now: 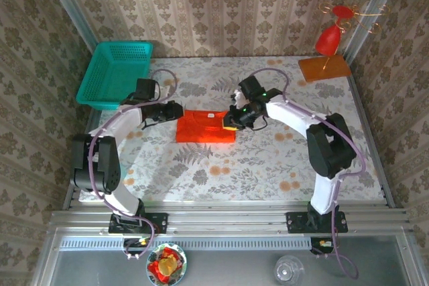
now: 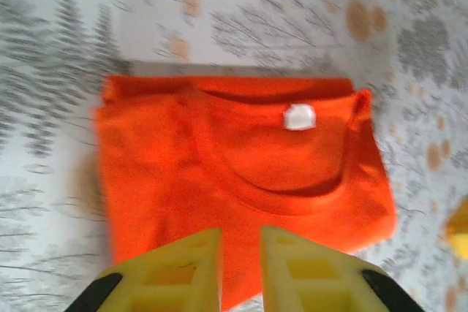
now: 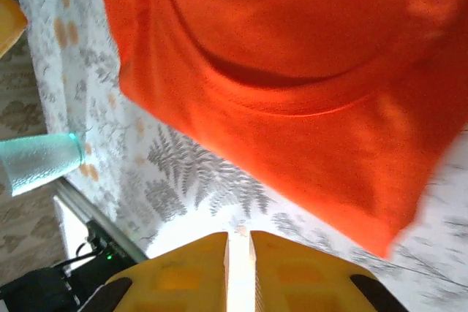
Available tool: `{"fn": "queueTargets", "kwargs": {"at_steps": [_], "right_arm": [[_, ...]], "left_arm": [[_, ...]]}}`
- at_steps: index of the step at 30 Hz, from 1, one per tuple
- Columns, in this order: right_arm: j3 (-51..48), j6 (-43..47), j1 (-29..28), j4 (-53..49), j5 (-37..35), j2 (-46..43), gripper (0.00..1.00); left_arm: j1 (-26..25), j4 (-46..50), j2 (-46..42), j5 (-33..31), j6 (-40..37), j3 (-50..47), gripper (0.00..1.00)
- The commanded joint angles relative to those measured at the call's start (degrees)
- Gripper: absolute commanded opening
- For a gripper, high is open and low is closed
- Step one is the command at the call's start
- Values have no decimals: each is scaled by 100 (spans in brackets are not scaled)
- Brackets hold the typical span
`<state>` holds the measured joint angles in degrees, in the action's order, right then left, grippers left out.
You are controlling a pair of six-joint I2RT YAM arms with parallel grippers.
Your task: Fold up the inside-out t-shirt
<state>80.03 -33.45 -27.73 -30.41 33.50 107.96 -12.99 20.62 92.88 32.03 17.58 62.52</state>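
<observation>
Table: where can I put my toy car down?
The table is bare in front, between the orange t-shirt and the arm bases, and at the back, between the teal basket and the red ornament. The middle, by the t-shirt, is crowded.

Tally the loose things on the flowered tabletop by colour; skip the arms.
Orange: 1, the t-shirt
Teal: 2, the basket and a cup
Red: 1, the ornament on its wooden base
Total: 4
</observation>
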Motion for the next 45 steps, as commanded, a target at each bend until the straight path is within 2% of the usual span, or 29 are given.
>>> {"fn": "queueTargets", "kwargs": {"at_steps": [1,5,9,12,17,20,23,30,38,45], "right_arm": [[332,-274,-191,395,749,421,13],[538,-381,-334,649,999,830,8],[666,-399,-348,744,1169,1308,6],[780,-316,-308,528,996,1655,6],[699,-207,-216,154,114,1912,6],[583,-258,-197,358,247,1803,6],[555,-331,-183,633,568,1514,6],[920,-351,144,562,697,1274,8],[1576,-395,625,395,758,1794,8],[2157,-475,802,292,768,2497,8]], "left_arm": [[-433,66,26,435,66,-275,11],[-756,-333,220,585,257,-500,1],[-864,-608,531,511,308,-576,0],[-807,-705,855,221,250,-599,0],[-560,-1139,1349,368,357,-856,0],[-505,-1242,1373,435,364,-950,0],[-411,-1630,1139,921,531,-1031,0],[-150,-1280,942,1131,391,-197,0],[197,-628,1939,947,1,1094,0],[306,-398,2747,557,-27,1660,0]]}}
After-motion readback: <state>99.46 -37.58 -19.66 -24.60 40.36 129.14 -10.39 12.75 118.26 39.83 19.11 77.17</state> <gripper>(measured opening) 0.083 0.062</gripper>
